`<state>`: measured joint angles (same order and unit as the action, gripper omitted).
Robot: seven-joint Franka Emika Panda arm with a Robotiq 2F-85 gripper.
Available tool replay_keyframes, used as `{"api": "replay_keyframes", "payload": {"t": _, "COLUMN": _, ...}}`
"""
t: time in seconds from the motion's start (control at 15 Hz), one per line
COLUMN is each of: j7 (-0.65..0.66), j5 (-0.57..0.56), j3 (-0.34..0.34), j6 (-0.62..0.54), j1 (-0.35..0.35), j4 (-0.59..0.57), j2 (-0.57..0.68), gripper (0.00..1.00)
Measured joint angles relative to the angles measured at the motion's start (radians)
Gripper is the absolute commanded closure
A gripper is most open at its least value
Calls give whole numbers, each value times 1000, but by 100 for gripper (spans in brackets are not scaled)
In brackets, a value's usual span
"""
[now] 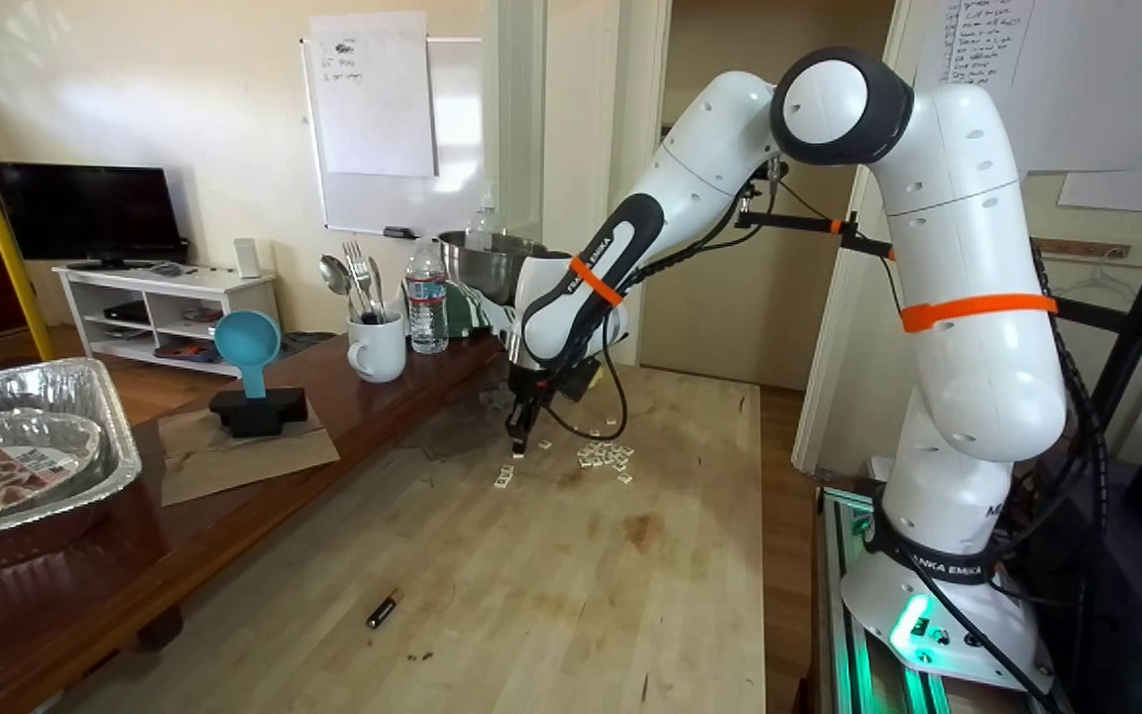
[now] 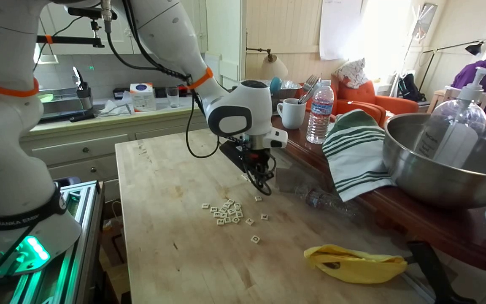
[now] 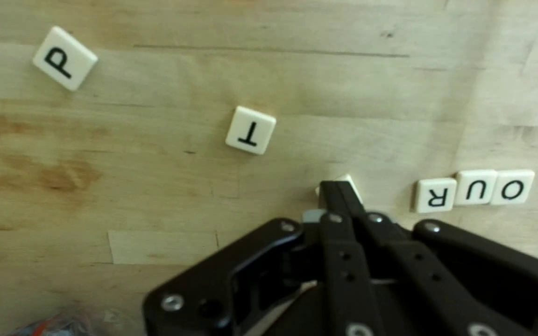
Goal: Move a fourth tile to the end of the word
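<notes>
The word (image 3: 476, 187) is a short row of whitish tiles reading O, U, R in the wrist view, at the right. It also shows on the table in an exterior view (image 1: 504, 476). My gripper (image 3: 338, 183) is shut, its two fingertips together, pointing down near the table. A whitish tile (image 3: 354, 187) lies under the fingertips, mostly hidden, with a gap between it and the R. Its letter cannot be seen. It also shows at the fingertips in an exterior view (image 1: 518, 455). Loose tiles T (image 3: 250, 130) and P (image 3: 65, 58) lie left of the gripper in the wrist view.
A pile of tiles (image 2: 228, 213) lies on the wooden table (image 1: 531, 575). A battery (image 1: 384, 608) lies on the table. A yellow banana-like item (image 2: 355, 264) lies near the table edge. A crumpled clear bottle (image 2: 325, 198) lies beside the raised brown counter.
</notes>
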<state>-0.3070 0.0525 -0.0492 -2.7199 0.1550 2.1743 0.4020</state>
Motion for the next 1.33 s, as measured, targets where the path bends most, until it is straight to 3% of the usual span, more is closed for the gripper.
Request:
{"api": "replay_keyframes", "payload": {"t": 0.53, "j7": 183, "j5": 0, "j3": 23, "j6": 33, "j1": -44, "j4": 0, "j2": -7, "gripper": 100}}
{"api": "replay_keyframes", "payload": {"t": 1.33, "j7": 309, "j5": 13, "j3": 25, "j6": 55, "j1": -61, "j4": -1, "j2": -10, "gripper": 100}}
